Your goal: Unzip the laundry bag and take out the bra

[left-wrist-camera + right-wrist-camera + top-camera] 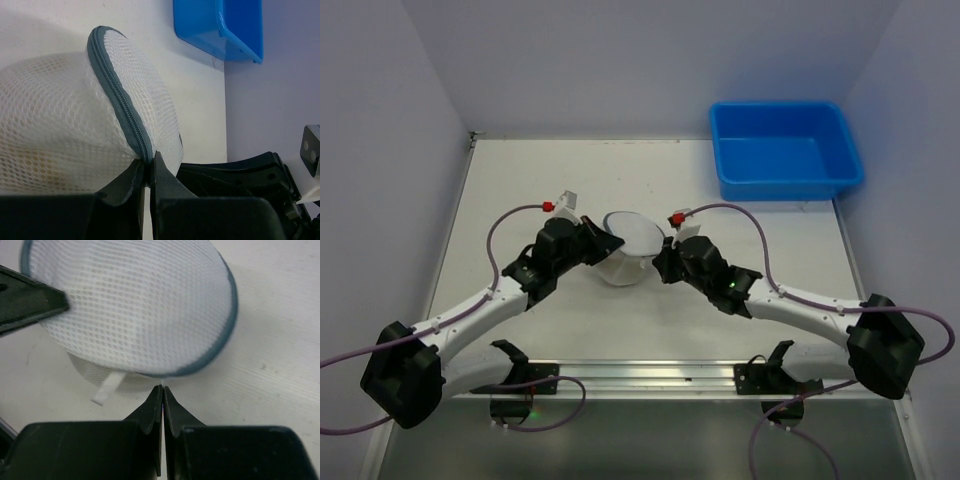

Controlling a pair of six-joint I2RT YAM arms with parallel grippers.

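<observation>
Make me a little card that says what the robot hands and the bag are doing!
Laundry bag: white mesh, mid-table, between both grippers
Zipper: grey, looks closed where visible
Left gripper: shut on the bag's zipper rim
Right gripper: shut, tips at the bag's rim; grip unclear
Blue bin: far right, apart from the bag
Bra: not seen outside the bag

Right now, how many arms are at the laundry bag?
2. The left arm is left of the small round white mesh laundry bag, jaws shut on its grey zipper rim; the right arm is at its right, jaws shut.
</observation>
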